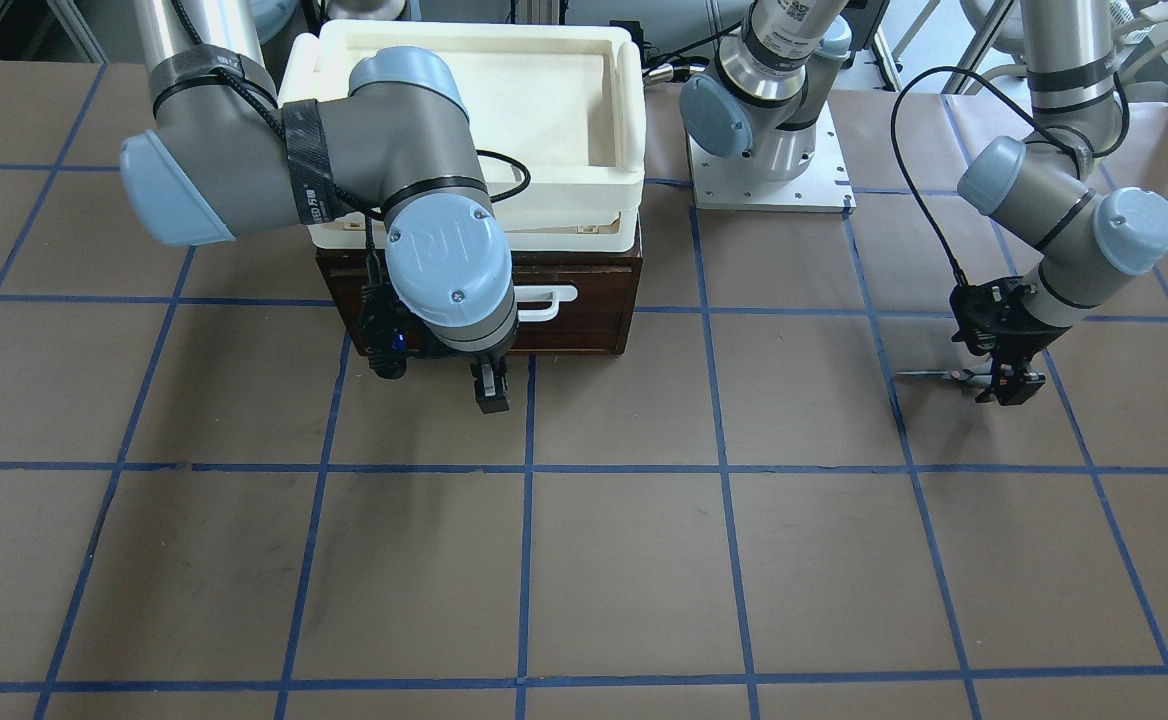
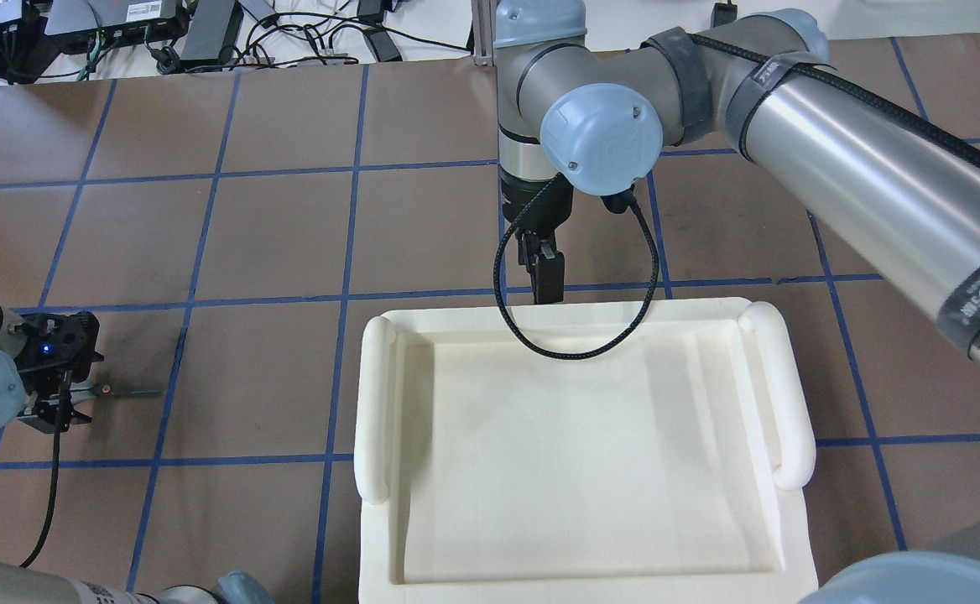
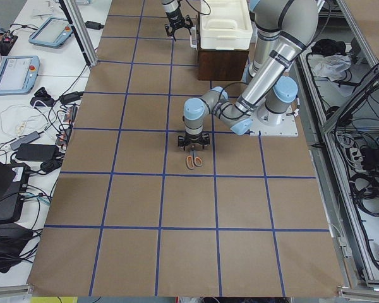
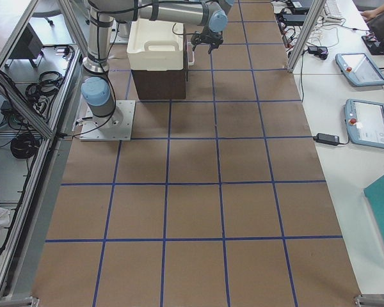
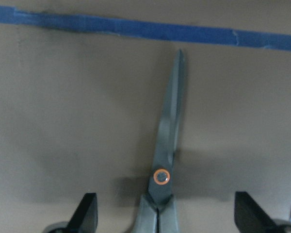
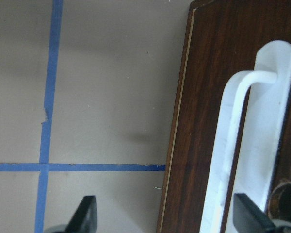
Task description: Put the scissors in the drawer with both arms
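The scissors (image 5: 161, 176) lie flat on the brown table, their blades pointing at a blue tape line. My left gripper (image 5: 167, 213) is open and straddles them near the pivot, one finger on each side without touching. They also show in the overhead view (image 2: 121, 391), next to the left gripper (image 2: 58, 407). The dark brown drawer (image 1: 584, 320) is shut, and its white bar handle (image 6: 242, 145) shows in the right wrist view. My right gripper (image 6: 167, 216) is open and empty just in front of the drawer face, partly to the side of the handle.
A white foam tray (image 2: 377, 403) sits on top of the drawer cabinet. The right arm's big elbow (image 1: 404, 130) hangs over the tray and the cabinet front. The left arm's base plate (image 1: 769, 185) stands beside the cabinet. Blue tape lines grid the table.
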{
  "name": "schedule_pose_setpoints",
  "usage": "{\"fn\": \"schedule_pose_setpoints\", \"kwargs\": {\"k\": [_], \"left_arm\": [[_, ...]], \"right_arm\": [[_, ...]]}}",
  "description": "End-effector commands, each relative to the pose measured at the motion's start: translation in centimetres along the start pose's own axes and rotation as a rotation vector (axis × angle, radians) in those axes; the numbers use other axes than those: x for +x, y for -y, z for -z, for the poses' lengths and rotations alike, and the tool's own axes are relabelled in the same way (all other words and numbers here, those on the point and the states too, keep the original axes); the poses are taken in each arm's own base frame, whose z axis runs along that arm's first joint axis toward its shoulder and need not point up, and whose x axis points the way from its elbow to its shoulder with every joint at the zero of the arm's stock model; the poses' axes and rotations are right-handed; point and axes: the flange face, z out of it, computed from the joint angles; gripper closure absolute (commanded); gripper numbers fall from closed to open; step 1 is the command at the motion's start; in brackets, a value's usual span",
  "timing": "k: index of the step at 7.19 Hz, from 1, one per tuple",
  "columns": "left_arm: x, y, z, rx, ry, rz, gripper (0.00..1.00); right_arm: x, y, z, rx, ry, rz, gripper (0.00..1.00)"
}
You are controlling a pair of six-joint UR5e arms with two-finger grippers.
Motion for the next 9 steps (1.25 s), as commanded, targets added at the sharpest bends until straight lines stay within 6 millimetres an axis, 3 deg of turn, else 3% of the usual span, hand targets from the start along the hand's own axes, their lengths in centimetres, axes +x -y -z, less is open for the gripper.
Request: {"fn": "schedule_pose_setpoints", "kwargs": {"k": [1,9], "left_arm": [[-0.3,-0.3,-1.0,0.014,-0.015,-0.010,0.01],[-0.3,-0.8,-0.7,-0.004,0.011,-0.076,0.07]], "right_arm": [[0.5,0.1,-0.7,0.009,-0.053,-0.007,0.00],[0.5,-0.3,-2.6,-0.008,-0.101,-0.017,0.00]]}}
